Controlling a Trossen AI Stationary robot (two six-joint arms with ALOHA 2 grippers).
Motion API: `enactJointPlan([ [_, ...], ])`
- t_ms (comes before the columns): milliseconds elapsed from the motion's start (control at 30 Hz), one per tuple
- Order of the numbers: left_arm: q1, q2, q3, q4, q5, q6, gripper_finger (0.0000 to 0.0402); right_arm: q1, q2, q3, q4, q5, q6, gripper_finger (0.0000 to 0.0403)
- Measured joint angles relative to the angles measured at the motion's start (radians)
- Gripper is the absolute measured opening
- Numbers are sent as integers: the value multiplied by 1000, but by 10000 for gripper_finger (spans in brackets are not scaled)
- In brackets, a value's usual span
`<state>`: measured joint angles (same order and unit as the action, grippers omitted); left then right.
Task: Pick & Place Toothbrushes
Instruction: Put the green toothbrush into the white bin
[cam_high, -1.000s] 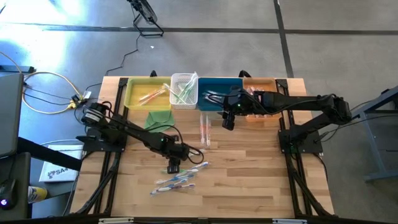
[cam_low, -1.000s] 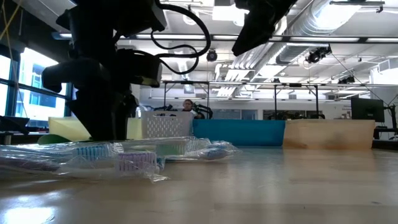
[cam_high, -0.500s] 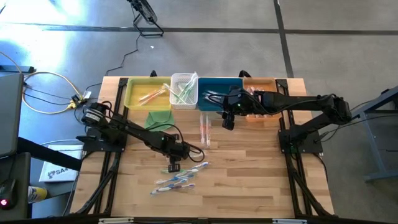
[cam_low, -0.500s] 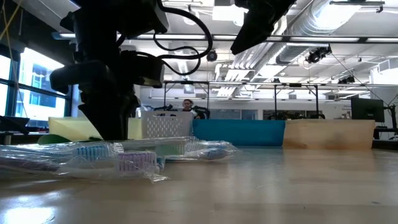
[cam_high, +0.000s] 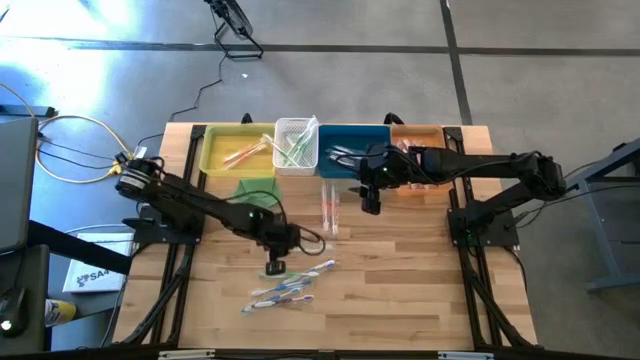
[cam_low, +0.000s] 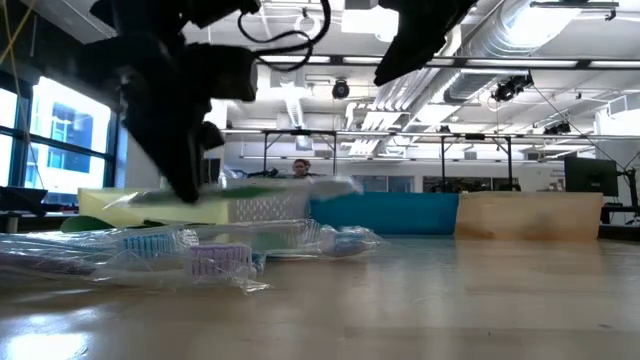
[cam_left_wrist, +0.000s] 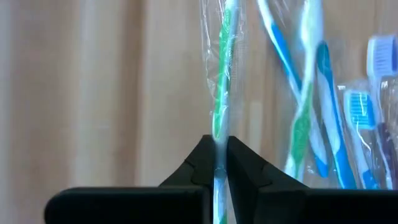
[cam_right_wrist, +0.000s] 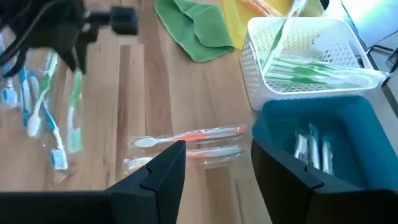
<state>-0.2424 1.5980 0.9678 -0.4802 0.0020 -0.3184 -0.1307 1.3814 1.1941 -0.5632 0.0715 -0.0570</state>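
Note:
My left gripper (cam_high: 276, 265) is shut on a green toothbrush (cam_low: 262, 189) in a clear wrapper, held above a pile of blue and green wrapped toothbrushes (cam_high: 285, 287) that lie flat on the table's near middle. Two orange-pink toothbrushes (cam_high: 329, 210) lie side by side farther back. My right gripper (cam_high: 372, 206) hovers open, high over the table in front of the blue bin (cam_high: 352, 150), with nothing between its fingers (cam_right_wrist: 163, 169). My left gripper pinches the wrapped green toothbrush (cam_left_wrist: 219, 149) between its two fingertips, nearer one end than the middle. The fingers slant down from the table's left and lie across the toothbrush. The toothbrush sits about level, lifted clear of the pile and the table (cam_low: 300, 187).
Along the far edge stand a yellow bin (cam_high: 233, 150), a white basket (cam_high: 296, 145) with green toothbrushes, the blue bin and a wooden-coloured bin (cam_high: 415, 135). A folded green cloth (cam_high: 254, 190) lies in front of the yellow bin. Bare wood shows at the table's near right.
My left gripper has shut on the green toothbrush in the pile and then risen, lifting it clear of the table while the other toothbrushes stay where they were.

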Motion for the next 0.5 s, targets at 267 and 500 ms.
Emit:
enactJointPlan([
  [267, 111, -179, 0, -85, -5, 103, 18, 0, -2, 0, -36, 7, -5, 176],
  [500, 246, -333, 1, -168, -15, 193, 19, 0, -2, 0, -68, 7, -23, 176],
])
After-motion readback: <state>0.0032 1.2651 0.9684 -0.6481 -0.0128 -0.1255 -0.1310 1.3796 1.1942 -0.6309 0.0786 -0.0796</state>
